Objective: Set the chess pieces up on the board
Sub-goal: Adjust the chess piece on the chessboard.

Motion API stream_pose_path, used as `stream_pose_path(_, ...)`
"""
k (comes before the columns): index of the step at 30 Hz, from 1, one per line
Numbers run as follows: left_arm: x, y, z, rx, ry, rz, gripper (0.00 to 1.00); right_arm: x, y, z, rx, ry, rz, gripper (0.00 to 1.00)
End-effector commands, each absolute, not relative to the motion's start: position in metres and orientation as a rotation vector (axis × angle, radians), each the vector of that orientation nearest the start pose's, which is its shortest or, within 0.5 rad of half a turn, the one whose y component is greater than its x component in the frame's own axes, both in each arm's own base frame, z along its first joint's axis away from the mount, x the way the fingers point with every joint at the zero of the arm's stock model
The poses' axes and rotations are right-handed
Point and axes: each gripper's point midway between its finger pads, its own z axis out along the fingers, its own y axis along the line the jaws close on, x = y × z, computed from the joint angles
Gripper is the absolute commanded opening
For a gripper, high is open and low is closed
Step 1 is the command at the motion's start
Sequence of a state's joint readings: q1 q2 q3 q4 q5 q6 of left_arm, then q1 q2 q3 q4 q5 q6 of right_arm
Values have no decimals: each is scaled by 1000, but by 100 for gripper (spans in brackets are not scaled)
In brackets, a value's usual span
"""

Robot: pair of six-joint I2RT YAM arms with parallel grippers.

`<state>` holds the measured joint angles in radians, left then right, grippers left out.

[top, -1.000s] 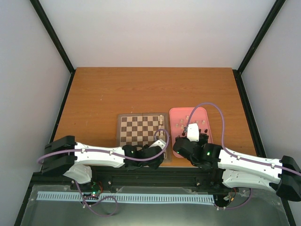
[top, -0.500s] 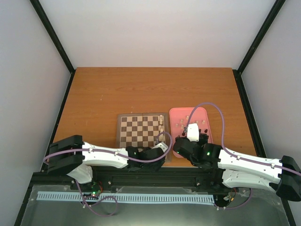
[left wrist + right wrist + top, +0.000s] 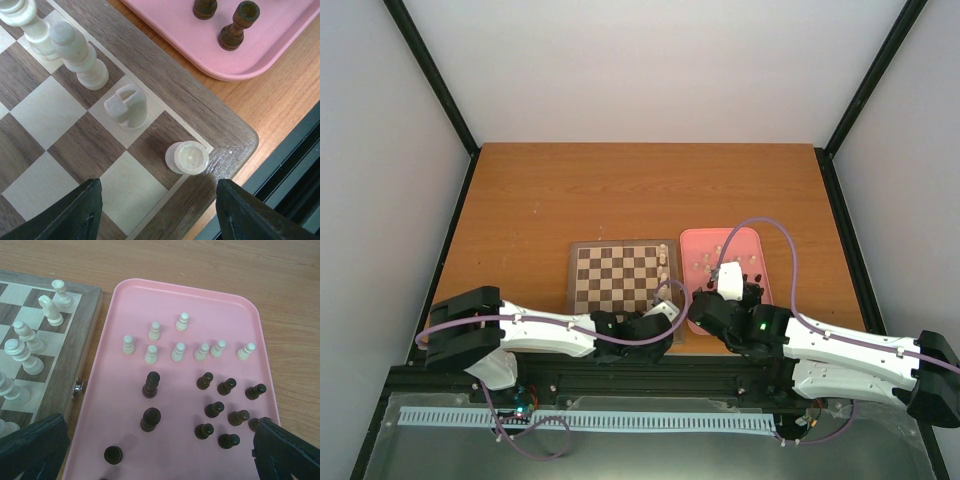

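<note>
The board point(image 3: 616, 274) lies in the middle, with a line of cream chess pieces along its right edge. In the left wrist view a cream rook point(image 3: 187, 157) stands on the board's point(image 3: 150, 75) near right corner square, then a cream knight point(image 3: 127, 106) and a cream bishop point(image 3: 80, 59). My left gripper point(image 3: 160, 220) is open and empty, just short of the rook. My right gripper point(image 3: 157, 455) is open and empty over the near end of the pink tray point(image 3: 125, 300). Several cream pawns point(image 3: 178, 351) and dark pieces point(image 3: 151, 384) stand in the tray.
The pink tray point(image 3: 745, 240) lies right of the board, almost touching it. A metal clasp point(image 3: 77, 387) sticks out of the board's side. The black table rail point(image 3: 295, 165) runs just beyond the board's near corner. Bare orange table point(image 3: 620, 190) lies behind.
My left gripper has sunk a little by the board's near right corner. The right arm has not moved.
</note>
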<state>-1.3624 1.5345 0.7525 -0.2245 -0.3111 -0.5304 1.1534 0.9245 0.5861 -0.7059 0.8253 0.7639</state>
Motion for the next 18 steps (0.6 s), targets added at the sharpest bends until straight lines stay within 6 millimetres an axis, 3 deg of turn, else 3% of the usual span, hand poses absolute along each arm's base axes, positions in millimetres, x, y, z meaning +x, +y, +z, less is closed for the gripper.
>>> stream_pose_path(1, 129, -346, 62, 877, 2324, -391, 65, 202, 138, 140, -136, 2165, -53, 100)
stream_pose_path(18, 127, -357, 57, 892, 2324, -425, 65, 202, 138, 140, -140, 2165, -52, 100)
